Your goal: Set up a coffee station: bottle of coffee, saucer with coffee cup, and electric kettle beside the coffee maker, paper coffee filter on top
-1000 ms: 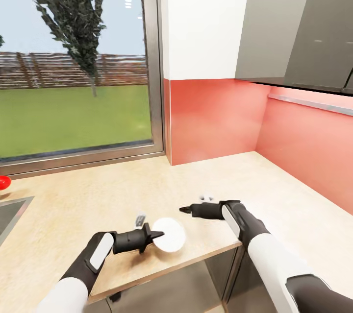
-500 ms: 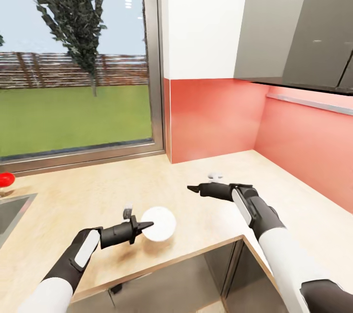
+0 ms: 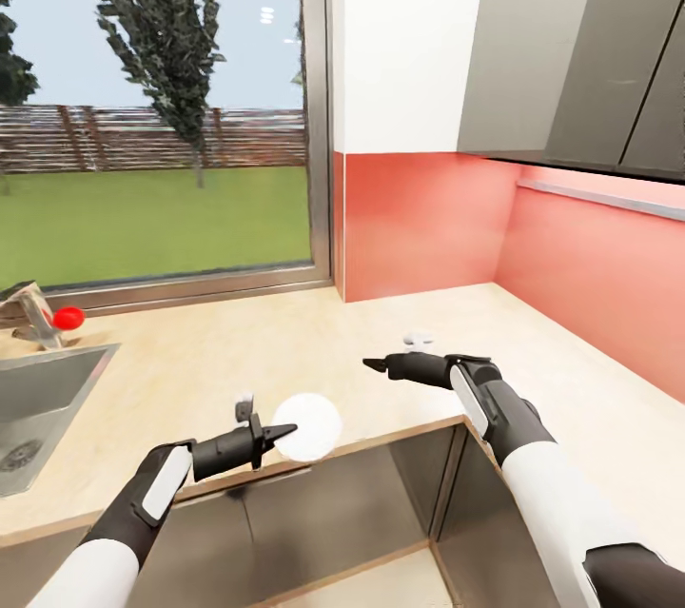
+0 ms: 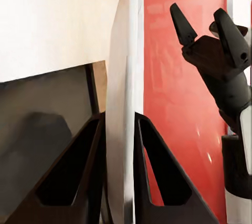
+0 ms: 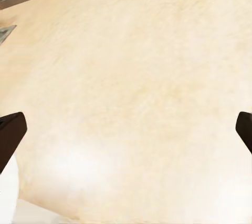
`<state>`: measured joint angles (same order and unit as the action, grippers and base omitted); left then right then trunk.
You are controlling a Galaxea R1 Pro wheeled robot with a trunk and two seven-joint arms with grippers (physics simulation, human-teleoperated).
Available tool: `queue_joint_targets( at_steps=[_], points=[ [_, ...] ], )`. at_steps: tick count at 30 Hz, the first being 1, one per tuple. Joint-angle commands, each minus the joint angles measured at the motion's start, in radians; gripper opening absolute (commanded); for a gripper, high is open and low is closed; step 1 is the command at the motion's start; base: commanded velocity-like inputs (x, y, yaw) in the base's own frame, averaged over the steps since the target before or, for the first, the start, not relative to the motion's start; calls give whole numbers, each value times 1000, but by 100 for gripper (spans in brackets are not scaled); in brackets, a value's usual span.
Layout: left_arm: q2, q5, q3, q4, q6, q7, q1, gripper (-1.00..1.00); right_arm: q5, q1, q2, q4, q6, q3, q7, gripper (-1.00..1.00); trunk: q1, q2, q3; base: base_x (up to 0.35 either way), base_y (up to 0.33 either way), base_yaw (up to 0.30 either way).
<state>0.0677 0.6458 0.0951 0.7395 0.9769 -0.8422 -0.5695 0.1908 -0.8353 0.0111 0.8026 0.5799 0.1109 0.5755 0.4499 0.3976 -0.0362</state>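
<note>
i'm seeing the sink getting cut off by the head view's left edge, tap too.

My arms are white at the upper sleeves and black toward the wrists, each forearm carrying a white oblong panel. My left gripper and right gripper are matte black, with tapered, pointed fingers.

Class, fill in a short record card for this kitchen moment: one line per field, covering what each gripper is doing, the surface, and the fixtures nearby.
Left gripper: shut on a thin white round saucer, held edge-on between its fingers
Right gripper: open, holding nothing, above the countertop
Surface: beige speckled countertop
Fixtures: steel sink at far left, red backsplash, window
</note>
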Motion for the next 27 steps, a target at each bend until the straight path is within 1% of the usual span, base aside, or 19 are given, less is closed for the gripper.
queue_joint_targets(
  at_steps=[1,3,9,13,15,16,18,19,21,22,25,27],
  points=[
    [0,-5,2,0,2,-11,-1,-100,10,-1,1,1,8,3,-3,100,0,2,-1,-338,0,188],
    [3,-6,2,0,1,-35,-1,-100,10,-1,1,1,8,3,-3,100,0,2,1,-338,0,190],
    [29,-7,-2,-1,0,-95,0,-100,10,-1,1,1,8,3,-3,100,0,2,7,-338,0,192],
    [56,-9,-4,-1,0,-134,9,-100,9,-1,1,1,8,4,-3,100,0,2,11,-338,0,192],
    [75,-10,-4,-2,-1,-161,27,-100,9,-1,1,0,8,5,-3,100,0,2,13,-338,0,193],
    [79,-10,-3,-2,-1,-169,33,-100,8,-1,1,0,8,5,-3,100,0,2,14,-338,0,193],
    [97,-14,-3,-2,-2,-204,53,-100,8,-1,1,-1,8,6,-3,100,0,2,16,-338,0,193],
    [106,-15,-3,-2,-2,-223,65,-100,7,-1,1,-1,8,6,-3,100,0,2,17,-338,0,193],
    [134,-17,-3,-2,-10,-262,101,-100,7,-1,0,-3,8,6,-3,100,0,2,20,-338,0,193],
    [173,-18,-3,-4,-59,-294,148,-100,6,-1,0,-5,8,7,-3,100,0,2,21,-338,0,193],
    [211,-19,-3,-11,-111,-336,202,-100,6,-1,0,-6,8,7,-3,100,0,2,24,-338,0,192],
    [237,-20,2,-15,-143,-374,264,-100,6,-1,0,-8,8,7,-3,100,0,2,26,-338,0,193]
  ],
)
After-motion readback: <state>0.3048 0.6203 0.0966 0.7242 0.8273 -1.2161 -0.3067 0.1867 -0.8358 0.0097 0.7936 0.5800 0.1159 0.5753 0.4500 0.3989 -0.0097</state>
